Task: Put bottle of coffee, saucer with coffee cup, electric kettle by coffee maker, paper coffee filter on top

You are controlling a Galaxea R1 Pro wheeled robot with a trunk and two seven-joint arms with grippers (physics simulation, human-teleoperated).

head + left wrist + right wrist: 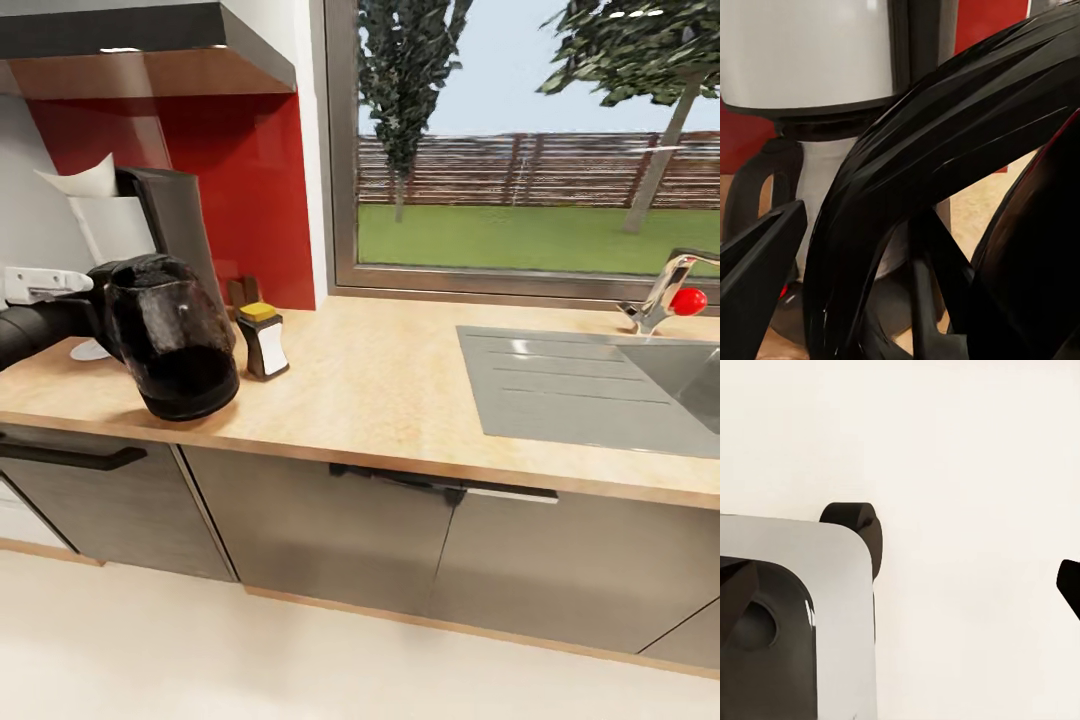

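The electric kettle, dark glass, stands tilted near the front of the countertop. My left gripper is shut on its black looped handle, with one finger beside the loop. Behind it rises the coffee maker, with the paper coffee filter on top. To the kettle's right stands the bottle of coffee. A sliver of the saucer peeks out behind my arm. The coffee cup and kitchen shelf are out of view. My right gripper hangs open over the pale floor, both fingertips showing.
A steel sink with a drainboard and a faucet with a red knob fills the counter's right end. A window lies behind. An extractor hood hangs over the coffee maker. Grey cabinet fronts run below.
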